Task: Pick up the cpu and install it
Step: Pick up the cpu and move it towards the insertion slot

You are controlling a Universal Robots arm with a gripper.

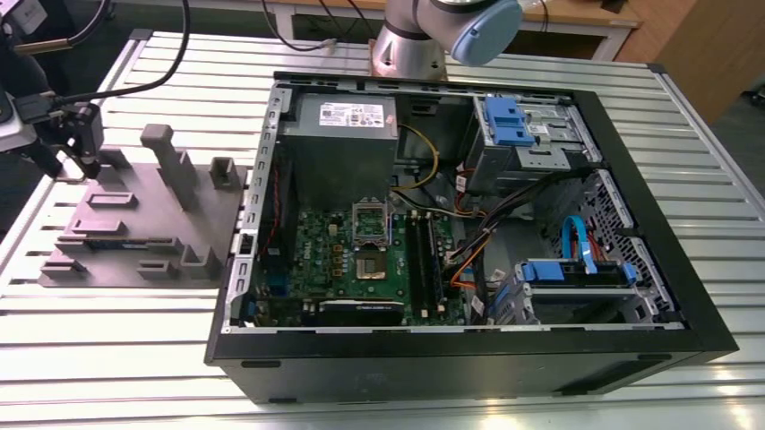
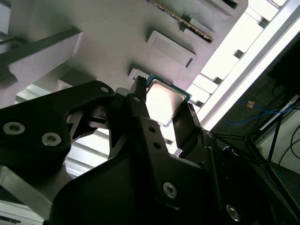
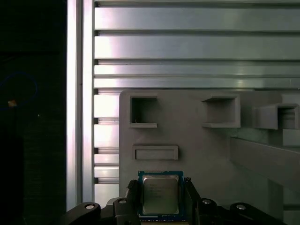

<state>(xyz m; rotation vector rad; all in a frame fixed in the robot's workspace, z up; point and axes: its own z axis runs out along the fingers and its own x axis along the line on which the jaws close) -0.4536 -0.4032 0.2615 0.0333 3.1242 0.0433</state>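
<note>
Here, the one black two-fingered gripper [image 1: 70, 166] hangs at the far corner of a single grey plastic fixture plate with upright blocks [image 1: 143, 219], on the exterior view's left, well apart from the computer. In both wrist views its two black fingers [image 3: 132, 196] are closed in on one cpu [image 3: 161, 194], a small flat square chip with a silver-grey metal lid and a thin green rim. One finger presses on each of two opposite edges, so the jaws pinch the chip between them. The cpu [image 2: 164, 101] sits between the fingertips of the gripper [image 2: 164, 95] well above the fixture's grey surface. It no longer touches the plate. Beyond it in the first wrist view lie two square open pockets [image 3: 143, 111] and one shallow rectangular pad [image 3: 155, 152].

One black open computer case [image 1: 478, 354] lies on the slatted aluminium table [image 1: 120, 358]. Inside it are one green motherboard [image 1: 322, 260] with one square processor socket [image 1: 371, 235], one grey power supply box [image 1: 347, 121] and two blue drive brackets [image 1: 504, 121].
</note>
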